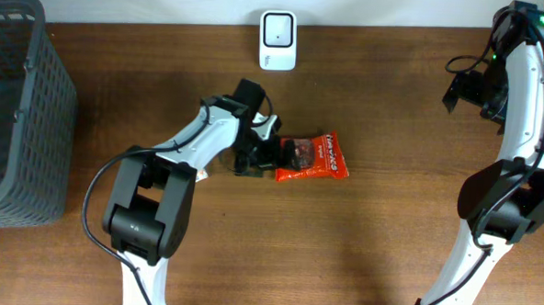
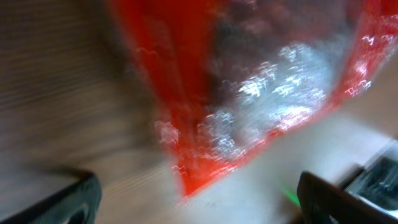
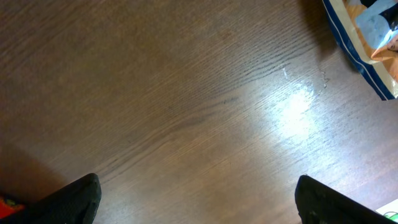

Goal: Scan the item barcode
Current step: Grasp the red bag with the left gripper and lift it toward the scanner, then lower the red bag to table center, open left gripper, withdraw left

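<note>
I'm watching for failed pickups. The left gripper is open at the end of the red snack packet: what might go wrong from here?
The red snack packet lies flat on the table, so the left gripper, open at its end, may pinch only the thin edge or shove it away. Its glossy film glares in the left wrist view and no barcode shows, so the code may end up facing away from the white scanner.

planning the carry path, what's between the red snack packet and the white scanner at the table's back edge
Nothing: the overhead view shows only bare brown wooden table between the red plastic snack packet and the white boxy scanner.
</note>
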{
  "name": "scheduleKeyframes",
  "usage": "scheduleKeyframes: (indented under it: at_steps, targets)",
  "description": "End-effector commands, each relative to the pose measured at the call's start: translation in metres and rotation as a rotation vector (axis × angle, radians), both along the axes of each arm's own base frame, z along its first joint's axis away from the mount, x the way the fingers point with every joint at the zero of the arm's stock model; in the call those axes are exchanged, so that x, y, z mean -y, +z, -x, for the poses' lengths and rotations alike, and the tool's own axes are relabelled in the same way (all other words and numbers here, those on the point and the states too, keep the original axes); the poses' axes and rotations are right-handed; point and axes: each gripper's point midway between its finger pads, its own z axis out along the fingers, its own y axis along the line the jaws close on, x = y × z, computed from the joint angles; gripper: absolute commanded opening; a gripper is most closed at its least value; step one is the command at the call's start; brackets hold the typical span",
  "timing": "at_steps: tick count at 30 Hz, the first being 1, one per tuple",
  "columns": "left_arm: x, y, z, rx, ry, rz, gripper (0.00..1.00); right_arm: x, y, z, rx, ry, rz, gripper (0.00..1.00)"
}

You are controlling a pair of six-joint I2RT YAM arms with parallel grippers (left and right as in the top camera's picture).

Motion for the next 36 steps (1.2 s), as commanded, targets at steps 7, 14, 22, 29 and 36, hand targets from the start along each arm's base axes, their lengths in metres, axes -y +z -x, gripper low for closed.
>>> scheduleKeyframes:
  at_steps: [7, 14, 22, 29, 36]
  targets:
    - [-0.004, -0.037, -0.024, 0.121, 0.187, -0.146, 0.1, 0.001, 0.012, 0.0, 0.033, -0.01, 0.007, 0.99]
    - [-0.09, 0.087, -0.076, 0.355, 0.167, -0.7, 0.0, 0.001, 0.012, 0.0, 0.033, -0.01, 0.007, 0.99]
    - [-0.169, 0.181, -0.077, 0.5, 0.181, -1.171, 0.0, 0.001, 0.012, 0.0, 0.033, -0.01, 0.007, 0.99]
    - [-0.094, 0.077, -0.053, 0.435, 0.145, -0.98, 0.0, 0.001, 0.012, 0.0, 0.033, -0.01, 0.007, 0.99]
    - [0.085, 0.059, 0.022, 0.38, -0.101, -0.456, 0.23, 0.001, 0.012, 0.0, 0.033, -0.01, 0.007, 0.99]
